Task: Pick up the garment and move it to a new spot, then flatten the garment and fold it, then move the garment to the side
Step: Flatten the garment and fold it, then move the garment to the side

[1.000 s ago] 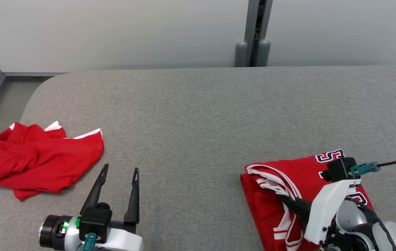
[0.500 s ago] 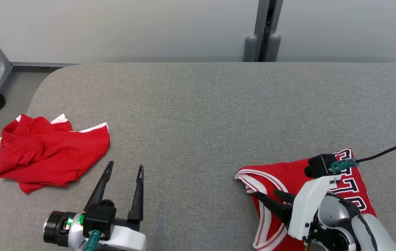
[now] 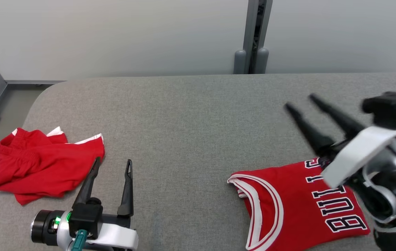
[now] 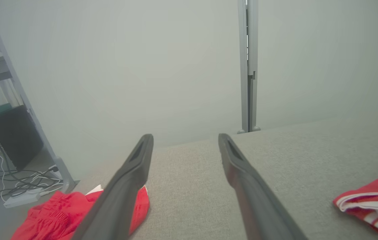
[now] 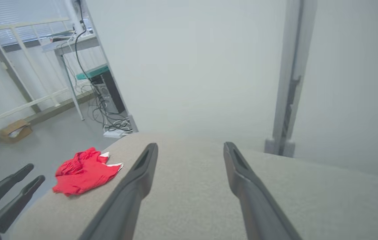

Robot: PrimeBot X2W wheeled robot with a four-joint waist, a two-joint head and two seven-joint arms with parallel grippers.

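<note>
Head view puts the red jersey flat on the near right part of the grey bench. It is folded compact, with the white-trimmed neck opening toward the middle and black lettering on top, and its near edge runs off the bottom of that view. Our right tool hangs above and just beyond it, clear of the cloth, its two dark fingers well apart with nothing between them. Our left tool hangs well above the bench at the near left, fingers likewise spread and empty, near the crumpled red shorts.

We judge the jersey to be folded and set aside, so the last step for this piece looks finished or nearly so. If anything is left, it is a check that the fold lies neat, since the neck side shows a slight ripple. As we read it, the next move calls for drawing the right arm off without brushing the fold. After that we might turn to the shorts, which the left tool could reach with a short advance.

Room is generous: the middle and far stretch of the bench between the two garments lies bare. The shorts lie close to the rounded left corner, so a careless pull there could drag them over the edge. A grey post stands behind the far edge, well apart from both arms.
</note>
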